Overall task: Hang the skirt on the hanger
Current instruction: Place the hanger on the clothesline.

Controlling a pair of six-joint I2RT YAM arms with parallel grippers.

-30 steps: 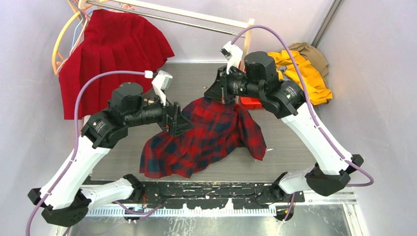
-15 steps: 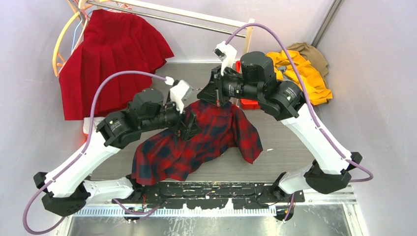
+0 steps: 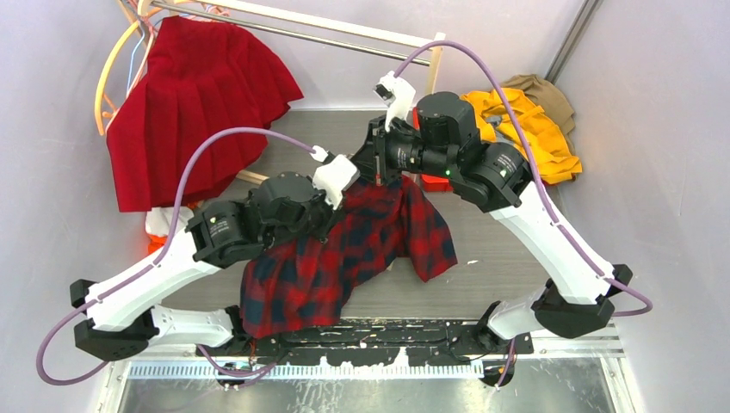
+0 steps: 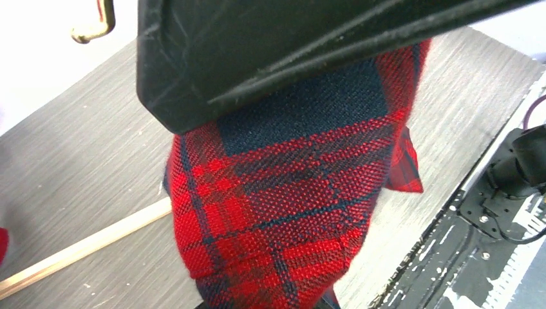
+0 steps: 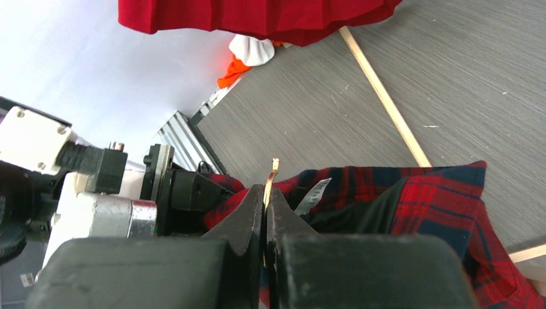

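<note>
The bright-red pleated skirt point(image 3: 194, 103) hangs from the rail at the back left, and its hem point(image 5: 257, 16) shows in the right wrist view. My right gripper point(image 3: 379, 172) point(image 5: 264, 193) is shut on a thin cream-gold hook point(image 5: 273, 172), the hanger's. Its curved tip point(image 4: 96, 26) shows in the left wrist view, but the hanger's body is hidden under a red-and-black plaid shirt point(image 3: 344, 249). My left gripper point(image 3: 331, 215) is pressed into that shirt just left of the right gripper. Plaid cloth point(image 4: 283, 212) gathers into its jaws and hides its fingers.
Thin yellow, pink and blue hangers point(image 3: 108, 73) hang left of the skirt on the wooden rail point(image 3: 327, 30). Yellow and brown garments point(image 3: 534, 129) are piled back right. A wooden slat point(image 5: 386, 96) lies on the grey table point(image 3: 508, 249). A white-and-orange item point(image 3: 159, 222) sits under the skirt.
My left arm swung right onto the plaid shirt and its jaws closed from wide open. The shirt's lower part moved toward the near edge. The right gripper shifted slightly left, still gripping the hook.
</note>
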